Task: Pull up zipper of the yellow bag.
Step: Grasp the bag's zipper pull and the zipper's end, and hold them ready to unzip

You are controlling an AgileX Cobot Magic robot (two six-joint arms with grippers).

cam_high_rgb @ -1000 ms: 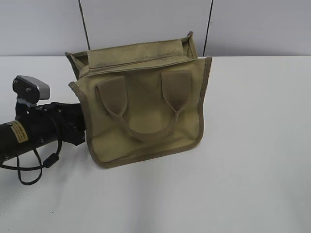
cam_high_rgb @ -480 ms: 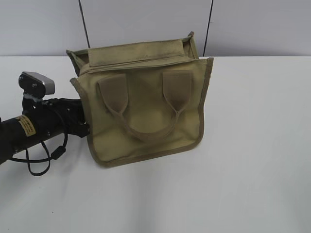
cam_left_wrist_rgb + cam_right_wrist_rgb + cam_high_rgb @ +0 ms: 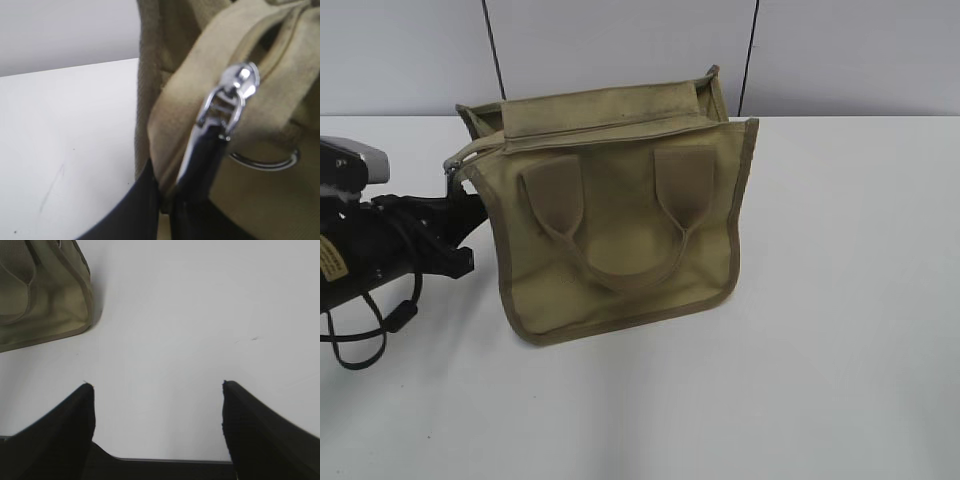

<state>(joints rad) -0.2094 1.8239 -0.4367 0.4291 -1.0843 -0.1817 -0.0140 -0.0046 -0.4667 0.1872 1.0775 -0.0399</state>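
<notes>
The yellow bag [image 3: 620, 215] stands on the white table, handle side facing me. Its zipper [image 3: 590, 128] runs along the top edge, and the zipper's end sticks out past the bag's upper left corner with the silver pull tab [image 3: 447, 167] on it. My left gripper [image 3: 468, 208] is at the bag's left edge. In the left wrist view it [image 3: 182, 157] is shut on the pull tab [image 3: 227, 100] and the khaki strip beside it. My right gripper [image 3: 157, 387] is open and empty over bare table, with the bag's corner [image 3: 45, 315] to its upper left. It is out of the exterior view.
A grey wall [image 3: 620, 45] with two dark vertical seams rises just behind the bag. A silver ring [image 3: 262, 161] hangs on the bag next to the pull tab. White table [image 3: 840, 300] stretches right of and in front of the bag.
My left gripper has moved left, away from the bag's edge. The zipper's end with the silver pull now sticks out at the bag's upper left corner. The bag stayed put.
</notes>
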